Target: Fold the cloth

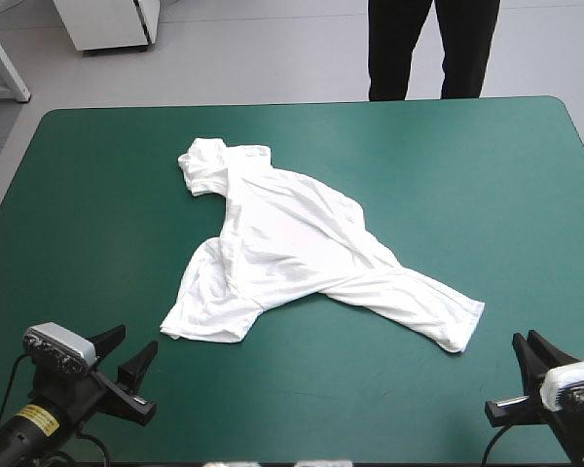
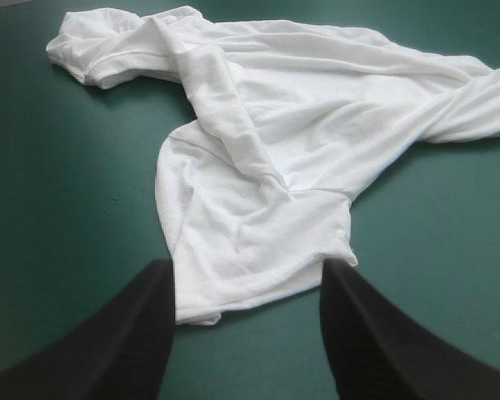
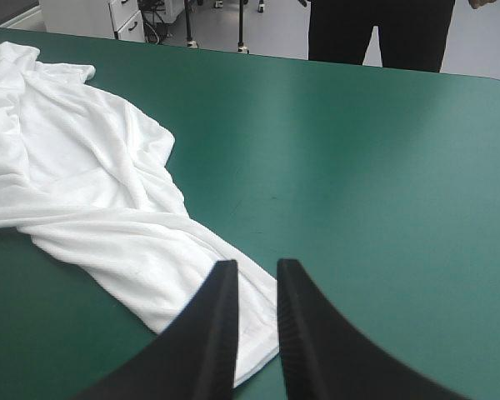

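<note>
Facing the white T-shirt (image 1: 292, 233), spread rumpled on my teal-green worktop (image 1: 487, 175).
Left tool (image 2: 250, 271) wide apart at its near edge; right tool (image 3: 252, 265) barely apart, gripping nothing.

The white T-shirt (image 1: 292, 243), mid-frame, is thin matt cloth, creased. The teal-green cover (image 1: 467, 175) looks smooth, faintly glossy. The black fingers (image 2: 125, 342) at the bottom edge are matt, finely ribbed.

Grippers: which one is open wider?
The left gripper: its fingers stand well apart, pointing at the T-shirt; the right gripper's leave only a narrow gap.
</note>
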Available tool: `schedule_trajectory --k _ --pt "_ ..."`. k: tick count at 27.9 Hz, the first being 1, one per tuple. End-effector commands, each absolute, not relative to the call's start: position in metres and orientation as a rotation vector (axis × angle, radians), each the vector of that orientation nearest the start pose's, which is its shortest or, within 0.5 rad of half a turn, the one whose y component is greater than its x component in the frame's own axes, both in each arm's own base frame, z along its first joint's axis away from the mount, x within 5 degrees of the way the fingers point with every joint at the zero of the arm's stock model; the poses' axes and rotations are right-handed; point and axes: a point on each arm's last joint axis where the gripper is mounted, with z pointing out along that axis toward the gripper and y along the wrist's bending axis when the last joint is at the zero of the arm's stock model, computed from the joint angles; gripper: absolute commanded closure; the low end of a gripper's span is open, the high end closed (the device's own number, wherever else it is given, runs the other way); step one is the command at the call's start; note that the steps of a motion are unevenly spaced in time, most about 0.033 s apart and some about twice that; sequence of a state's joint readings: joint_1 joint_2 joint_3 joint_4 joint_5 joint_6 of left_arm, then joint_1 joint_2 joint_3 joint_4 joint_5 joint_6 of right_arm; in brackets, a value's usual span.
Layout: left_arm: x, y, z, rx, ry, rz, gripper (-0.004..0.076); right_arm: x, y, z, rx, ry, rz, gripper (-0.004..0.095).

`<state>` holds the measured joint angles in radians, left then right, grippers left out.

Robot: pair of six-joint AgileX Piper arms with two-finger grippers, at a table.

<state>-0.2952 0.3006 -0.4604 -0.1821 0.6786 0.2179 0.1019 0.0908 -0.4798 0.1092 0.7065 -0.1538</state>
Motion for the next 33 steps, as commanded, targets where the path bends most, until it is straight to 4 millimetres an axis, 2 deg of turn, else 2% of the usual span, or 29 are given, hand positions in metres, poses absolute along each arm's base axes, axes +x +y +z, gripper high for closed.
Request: schedule_trajectory --k 1,11,15,19,22,25,28,33 --pt "0.059 -0.029 0.303 0.408 1.868 -0.270 0.0339 0.026 0.009 0.314 -0.198 1.706 0.085 0.0747" --pt "0.059 -0.029 0.303 0.406 1.863 -0.270 0.0339 0.025 0.009 0.314 -0.195 1.712 0.089 0.0747" --pt "0.061 -0.029 0.309 0.369 1.807 -0.289 0.0342 0.025 0.009 0.309 -0.169 1.765 0.119 0.0747" --pt "0.061 -0.028 0.316 0.359 1.769 -0.284 0.0391 0.023 0.008 0.311 -0.166 1.780 0.102 0.0746" --pt "0.060 -0.030 0.320 0.398 1.874 -0.291 0.0432 0.023 0.006 0.327 -0.167 1.779 0.083 0.0745" --pt "0.060 -0.032 0.337 0.447 1.978 -0.297 0.0432 0.029 0.006 0.349 -0.180 1.841 0.054 0.0720" --pt "0.066 -0.035 0.363 0.474 2.018 -0.300 0.0430 0.041 0.007 0.377 -0.199 1.893 0.046 0.0627" --pt "0.086 -0.042 0.405 0.531 2.126 -0.285 0.0426 0.071 0.012 0.419 -0.197 1.932 0.077 0.0405"
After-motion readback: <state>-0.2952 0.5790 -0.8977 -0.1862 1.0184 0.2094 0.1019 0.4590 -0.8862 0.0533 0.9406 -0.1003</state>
